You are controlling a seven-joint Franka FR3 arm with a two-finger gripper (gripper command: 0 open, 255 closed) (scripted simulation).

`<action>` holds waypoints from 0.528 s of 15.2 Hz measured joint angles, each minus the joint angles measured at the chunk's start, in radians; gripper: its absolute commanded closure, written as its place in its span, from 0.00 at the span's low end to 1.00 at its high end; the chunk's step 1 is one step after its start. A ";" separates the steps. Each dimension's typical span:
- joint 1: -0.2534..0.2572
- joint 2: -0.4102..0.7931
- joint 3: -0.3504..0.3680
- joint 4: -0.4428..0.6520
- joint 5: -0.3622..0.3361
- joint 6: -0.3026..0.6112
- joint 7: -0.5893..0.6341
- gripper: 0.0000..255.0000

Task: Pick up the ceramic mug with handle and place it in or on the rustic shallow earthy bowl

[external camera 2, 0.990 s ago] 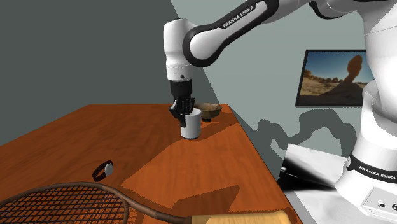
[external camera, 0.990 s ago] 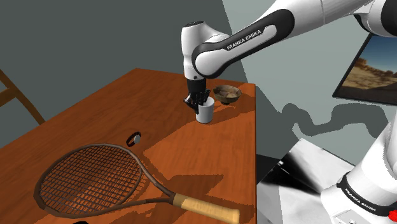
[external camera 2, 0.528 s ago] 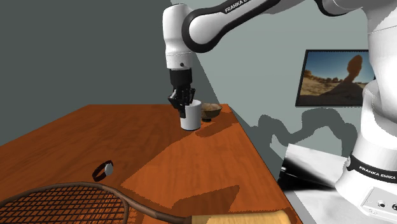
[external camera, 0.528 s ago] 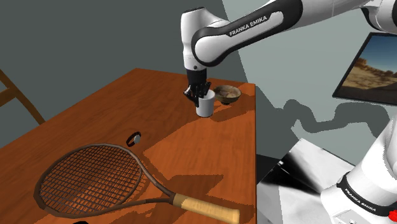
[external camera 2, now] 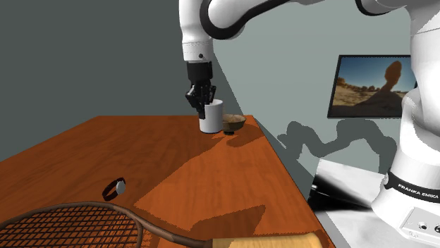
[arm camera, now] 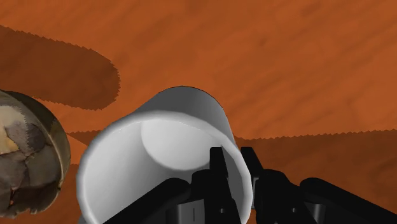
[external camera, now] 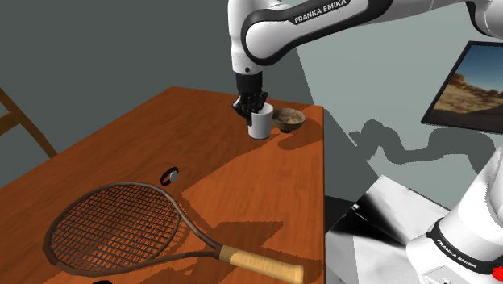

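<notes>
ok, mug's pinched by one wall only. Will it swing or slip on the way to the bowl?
Likely rigid: the mug looks undeformed where the gripper clamps one wall. That off-centre grip could let it pivot, and its smooth surface may be slippery. The bowl is shallow, so the tall mug might tip if set on its slope.

Plain white mug, upright, clear of the table, just beside mottled brown shallow bowl

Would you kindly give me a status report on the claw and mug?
Claw shut on rim of white mug. Mug held off the table, beside the brown bowl, not yet in it. Racket lies well away from them.
</notes>
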 measured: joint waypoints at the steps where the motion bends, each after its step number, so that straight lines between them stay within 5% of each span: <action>1: 0.001 -0.003 0.001 0.013 0.001 -0.015 0.000 1.00; 8: 0.000 -0.017 0.002 0.088 0.009 -0.104 -0.013 1.00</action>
